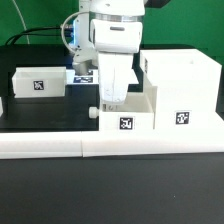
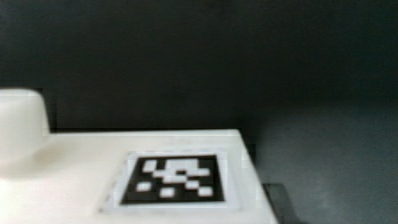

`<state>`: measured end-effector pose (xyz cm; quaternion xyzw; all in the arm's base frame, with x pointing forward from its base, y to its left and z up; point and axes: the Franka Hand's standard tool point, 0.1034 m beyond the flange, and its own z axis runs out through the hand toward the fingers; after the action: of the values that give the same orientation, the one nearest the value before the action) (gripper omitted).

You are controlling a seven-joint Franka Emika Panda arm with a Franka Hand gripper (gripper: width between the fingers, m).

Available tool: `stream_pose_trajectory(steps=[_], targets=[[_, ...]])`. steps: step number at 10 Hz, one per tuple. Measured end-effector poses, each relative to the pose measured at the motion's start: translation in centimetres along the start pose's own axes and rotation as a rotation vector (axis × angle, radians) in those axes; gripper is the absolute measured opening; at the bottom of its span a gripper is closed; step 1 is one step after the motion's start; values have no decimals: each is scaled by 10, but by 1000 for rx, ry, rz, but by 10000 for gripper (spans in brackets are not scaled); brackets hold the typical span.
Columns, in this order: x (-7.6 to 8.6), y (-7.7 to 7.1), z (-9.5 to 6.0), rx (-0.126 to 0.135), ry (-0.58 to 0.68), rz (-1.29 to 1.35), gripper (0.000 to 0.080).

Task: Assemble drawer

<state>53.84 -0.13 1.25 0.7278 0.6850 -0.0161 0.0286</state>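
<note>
Drawer is in three white plastic pieces on the black table (image 1: pixel 40 120), each with a black-and-white square tag. The drawer shell (image 1: pixel 185 85) is the big boxy one on the exterior view's right, tag low on its facing wall. The near tray (image 1: pixel 135 115) is small and open-topped, sits at centre front with its tag on the front wall, tight against the shell's side (I can't tell if they actually touch). The far tray (image 1: pixel 40 82) is well apart on the exterior view's left. Long white border bars (image 1: pixel 60 148) run along the front edge, just ahead of the near tray.

The arm (image 1: pixel 110 35) comes down from the top centre, wrist pointing roughly straight down, fingers vertical.

The gripper (image 1: pixel 112 98) is right over the near tray, on its half towards the exterior view's left, tips about level with the rim. The shell is just beside it, the far tray well clear.

From the wrist view I get one rounded white knob (image 2: pixel 18 125) next to a flat tagged white face (image 2: pixel 71 160), dark table beyond; I can't tell which piece that face is. I can't tell whether the fingers are spread, closed or pinching a wall
</note>
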Motion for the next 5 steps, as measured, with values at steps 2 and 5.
stream_pose_trajectory(steps=[2, 5], targets=[[1, 1, 0, -15, 3, 8, 42], [1, 1, 0, -29, 7, 25, 42]])
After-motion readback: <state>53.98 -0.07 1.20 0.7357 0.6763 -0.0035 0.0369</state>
